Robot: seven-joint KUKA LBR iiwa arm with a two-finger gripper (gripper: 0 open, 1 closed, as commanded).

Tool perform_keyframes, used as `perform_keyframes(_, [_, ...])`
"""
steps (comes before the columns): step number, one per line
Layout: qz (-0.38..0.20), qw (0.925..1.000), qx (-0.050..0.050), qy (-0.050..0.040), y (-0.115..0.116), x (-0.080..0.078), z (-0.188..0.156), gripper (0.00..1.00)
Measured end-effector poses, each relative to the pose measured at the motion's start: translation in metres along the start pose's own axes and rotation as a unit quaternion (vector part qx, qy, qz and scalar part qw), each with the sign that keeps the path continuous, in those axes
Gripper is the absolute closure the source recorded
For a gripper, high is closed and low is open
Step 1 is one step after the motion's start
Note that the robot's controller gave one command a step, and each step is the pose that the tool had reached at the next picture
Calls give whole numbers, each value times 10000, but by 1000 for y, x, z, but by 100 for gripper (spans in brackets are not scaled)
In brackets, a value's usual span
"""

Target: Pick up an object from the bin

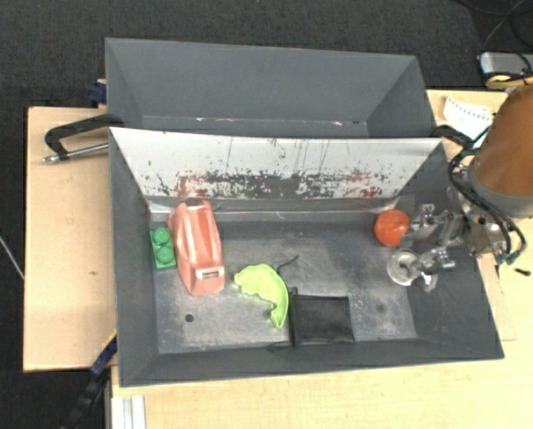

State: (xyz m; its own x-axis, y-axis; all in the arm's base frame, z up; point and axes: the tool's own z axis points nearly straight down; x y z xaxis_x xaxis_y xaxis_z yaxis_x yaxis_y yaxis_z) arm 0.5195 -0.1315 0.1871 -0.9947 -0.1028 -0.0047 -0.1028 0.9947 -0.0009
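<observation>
Obs. -- grey metal bin (132, 266), five loose things on its floor, none heaped.

The gripper (416, 244) sat low over the right end of the floor, close to the right wall, with the arm coming in over that rim. Whether it was spread or pressed together I could not tell: the metal parts overlapped from this angle. Nothing was seen pinched in it.

Nearest thing: a small round orange ball (392, 228), resting near the back wall at the right, just beside the gripper on its left. I could not tell whether the two touched. Judged the likeliest candidate simply by nearness.

The other things lay well apart from it:
- a salmon-pink wedge-shaped plastic block with a white label (199, 247), at the left
- a small green plastic brick (164, 248), touching or just beside the pink block's left flank
- a curled lime-green plastic piece (266, 291), mid-floor
- a flat black rectangular pad (322, 318), against the front wall

Judgement: pick not yet made. The ball would roll if nudged off-centre -- the back wall may check it.
</observation>
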Motion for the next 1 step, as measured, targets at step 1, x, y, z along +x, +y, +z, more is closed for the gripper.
perform_keyframes(1, [-76, 10000, -11, 25, 2, 7, -54, 100])
